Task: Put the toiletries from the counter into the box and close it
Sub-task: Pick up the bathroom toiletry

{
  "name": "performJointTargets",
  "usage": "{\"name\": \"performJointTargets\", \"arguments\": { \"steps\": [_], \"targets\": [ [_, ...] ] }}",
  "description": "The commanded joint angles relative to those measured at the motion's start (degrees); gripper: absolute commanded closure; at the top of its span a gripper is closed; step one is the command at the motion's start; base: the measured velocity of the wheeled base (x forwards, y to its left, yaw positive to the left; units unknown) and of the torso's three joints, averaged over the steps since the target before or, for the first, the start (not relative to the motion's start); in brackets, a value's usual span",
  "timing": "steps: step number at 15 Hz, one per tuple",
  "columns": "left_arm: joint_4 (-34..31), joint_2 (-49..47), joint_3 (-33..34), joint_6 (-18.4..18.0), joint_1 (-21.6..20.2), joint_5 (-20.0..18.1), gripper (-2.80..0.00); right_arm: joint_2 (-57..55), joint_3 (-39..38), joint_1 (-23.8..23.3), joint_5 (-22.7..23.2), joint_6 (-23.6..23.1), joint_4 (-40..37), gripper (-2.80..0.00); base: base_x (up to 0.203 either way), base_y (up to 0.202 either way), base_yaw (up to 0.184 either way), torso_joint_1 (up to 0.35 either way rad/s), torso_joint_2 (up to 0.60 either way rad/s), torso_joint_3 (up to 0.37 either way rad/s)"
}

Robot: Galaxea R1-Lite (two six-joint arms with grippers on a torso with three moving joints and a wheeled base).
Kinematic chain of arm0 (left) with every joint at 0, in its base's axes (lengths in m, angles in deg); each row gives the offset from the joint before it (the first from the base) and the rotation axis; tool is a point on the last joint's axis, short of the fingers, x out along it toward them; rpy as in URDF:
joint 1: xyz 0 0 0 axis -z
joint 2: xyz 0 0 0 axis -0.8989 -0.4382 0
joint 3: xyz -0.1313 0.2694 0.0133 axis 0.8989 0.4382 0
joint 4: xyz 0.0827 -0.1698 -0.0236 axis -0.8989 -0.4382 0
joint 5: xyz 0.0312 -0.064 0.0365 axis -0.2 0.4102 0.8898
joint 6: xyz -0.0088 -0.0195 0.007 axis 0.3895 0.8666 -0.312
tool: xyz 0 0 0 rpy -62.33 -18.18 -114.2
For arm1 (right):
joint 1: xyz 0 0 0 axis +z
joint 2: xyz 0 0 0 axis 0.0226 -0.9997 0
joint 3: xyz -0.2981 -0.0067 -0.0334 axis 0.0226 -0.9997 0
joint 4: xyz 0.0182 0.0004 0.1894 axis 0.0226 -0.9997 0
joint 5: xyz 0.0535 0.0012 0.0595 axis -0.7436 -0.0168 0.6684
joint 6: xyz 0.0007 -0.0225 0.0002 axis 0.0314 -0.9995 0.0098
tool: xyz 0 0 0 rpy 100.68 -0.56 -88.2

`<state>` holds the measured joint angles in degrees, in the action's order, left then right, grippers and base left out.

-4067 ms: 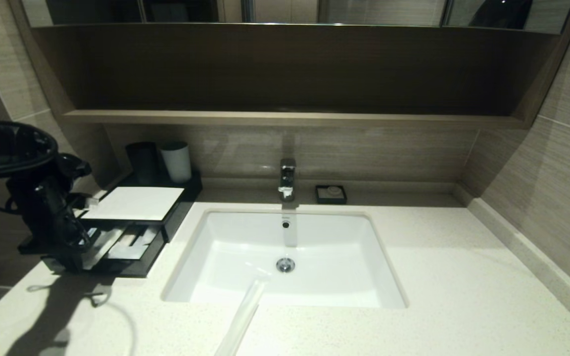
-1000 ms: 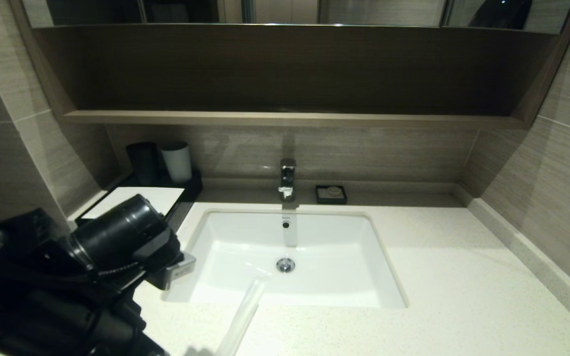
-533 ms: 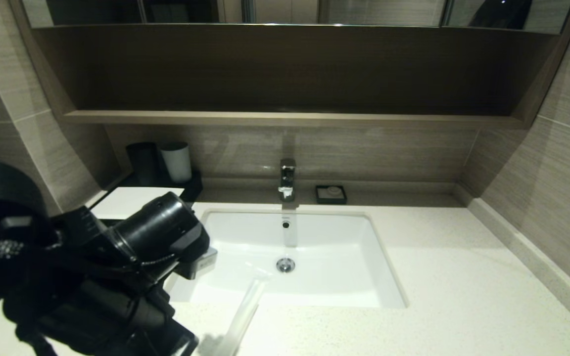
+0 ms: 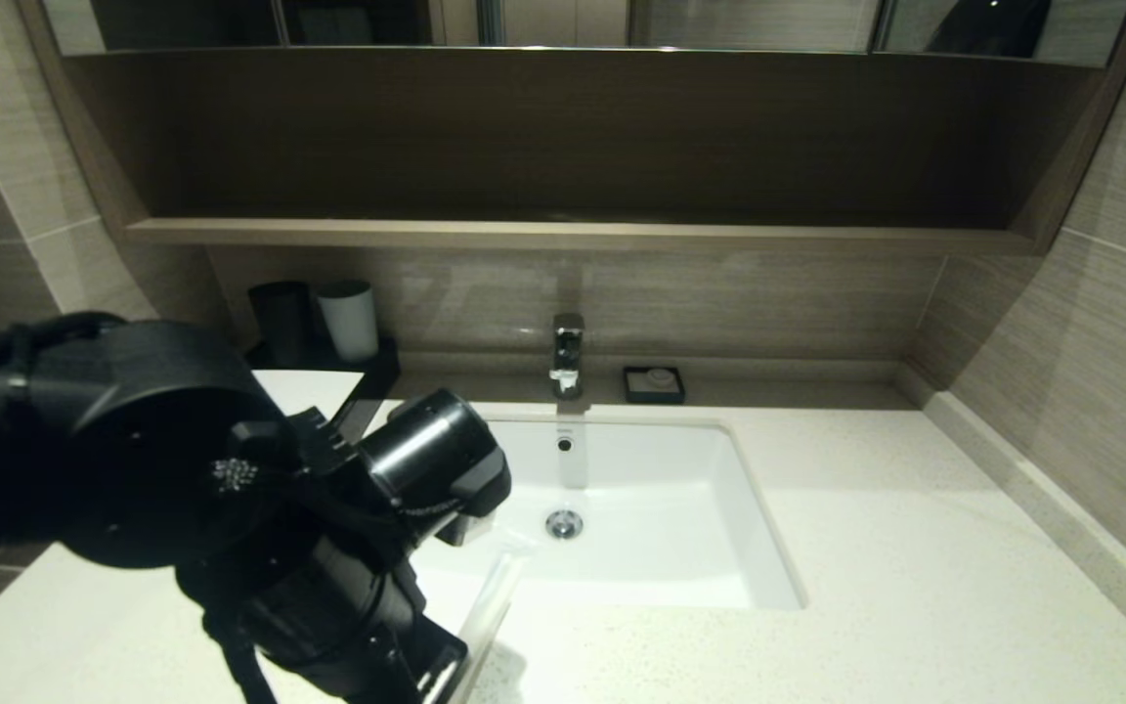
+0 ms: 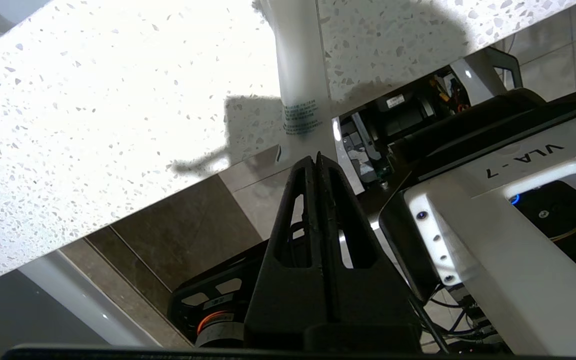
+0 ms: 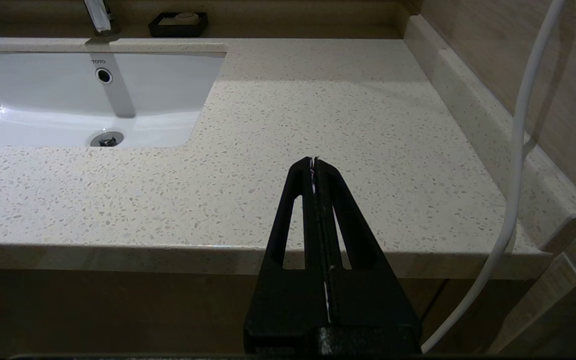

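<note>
Packet point(image 5: 300, 95) just beyond left tool point(image 5: 316, 156) — pressed together

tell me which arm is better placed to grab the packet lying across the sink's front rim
Left. The left gripper, fingers shut, sits right at the near end of the packet on the counter. The right gripper is off the counter's front edge, far right of the sink.

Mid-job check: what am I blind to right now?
Box: head view, left arm covers the drawer; open or shut, contents unknown.
Packet: head view, near end behind that arm; wrist view, print too small.
Left gripper: shut; touching the packet or not, unclear.
Right gripper: shut off the counter's front; absent from head view.
</note>
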<state>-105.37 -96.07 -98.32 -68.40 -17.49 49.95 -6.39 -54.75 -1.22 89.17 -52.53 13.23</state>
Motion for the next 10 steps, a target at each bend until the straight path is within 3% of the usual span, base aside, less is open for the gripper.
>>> {"name": "performJointTargets", "arguments": {
  "steps": [1, 6, 10],
  "targets": [
    [-0.33, -2.89, -0.72, 0.41, 0.33, 0.08, 0.00, 0.09, -0.09, 0.01, -0.01, -0.01, 0.02, 0.00, 0.000, 0.000, 0.000, 0.000, 0.00, 0.000],
    [-0.68, -5.81, -2.29, 3.65, 0.33, 0.37, 0.00, 0.08, -0.09, 0.01, -0.01, -0.01, 0.02, 0.00, 0.000, 0.000, 0.000, 0.000, 0.00, 0.000],
    [-0.16, -7.03, -2.30, 4.27, 0.33, 2.37, 0.00, 0.09, -0.09, 0.01, -0.01, -0.01, 0.02, 0.00, 0.000, 0.000, 0.000, 0.000, 0.00, 0.000]
  ]
}}
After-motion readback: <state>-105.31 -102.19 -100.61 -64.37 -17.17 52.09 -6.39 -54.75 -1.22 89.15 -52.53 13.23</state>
